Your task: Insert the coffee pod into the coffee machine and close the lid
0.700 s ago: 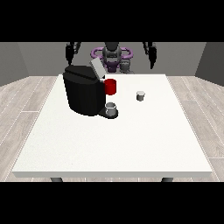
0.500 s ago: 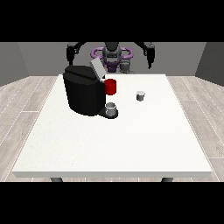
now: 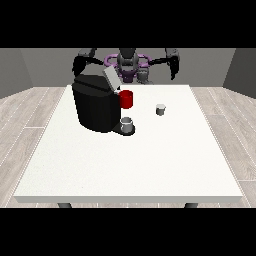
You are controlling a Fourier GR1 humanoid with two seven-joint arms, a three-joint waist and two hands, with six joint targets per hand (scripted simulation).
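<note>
Bare test room, lab-like rather than lived in. Plain grey walls (image 3: 30, 70), pale wood-plank floor (image 3: 20, 125). One large white table (image 3: 130, 160) at the centre, humanoid robot (image 3: 128, 62) standing behind it. Only kitchen touch: black coffee machine (image 3: 95, 105) on the tabletop.

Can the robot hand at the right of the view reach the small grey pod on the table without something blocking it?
Probably yes. The robot hand hangs above the table's far edge, and only bare table lies between it and the pod; the coffee machine stands off to the side.
</note>
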